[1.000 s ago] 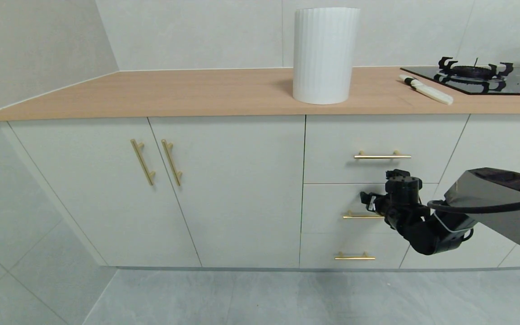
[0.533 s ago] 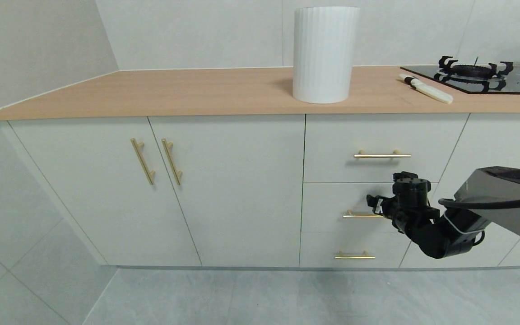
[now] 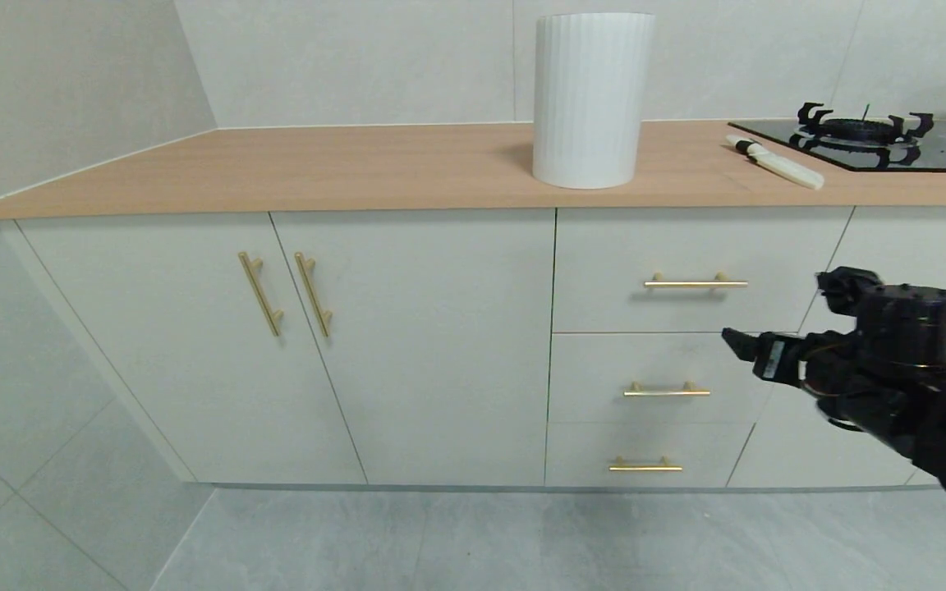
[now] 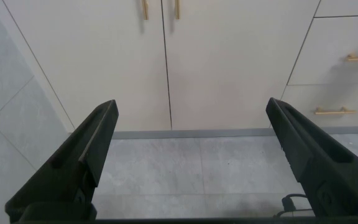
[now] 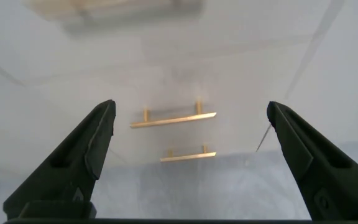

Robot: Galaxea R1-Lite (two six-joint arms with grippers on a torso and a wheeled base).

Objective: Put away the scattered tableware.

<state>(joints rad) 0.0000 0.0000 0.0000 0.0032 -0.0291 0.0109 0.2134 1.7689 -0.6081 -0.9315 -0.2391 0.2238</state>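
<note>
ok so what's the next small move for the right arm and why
Probably keep drawing the right gripper back from the middle drawer handle: its jaws stand open with that handle lined up between them, all three drawers look shut, and the knife lies out on the countertop.

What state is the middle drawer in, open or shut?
Shut. The middle drawer lies flush with the top drawer and bottom drawer; no gap shows.

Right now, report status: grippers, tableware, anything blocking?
Left gripper open, low, facing cupboard doors. Right gripper open before the shut drawers, off the handles. Knife lies on counter beside stove. Nothing blocking the drawers.
</note>
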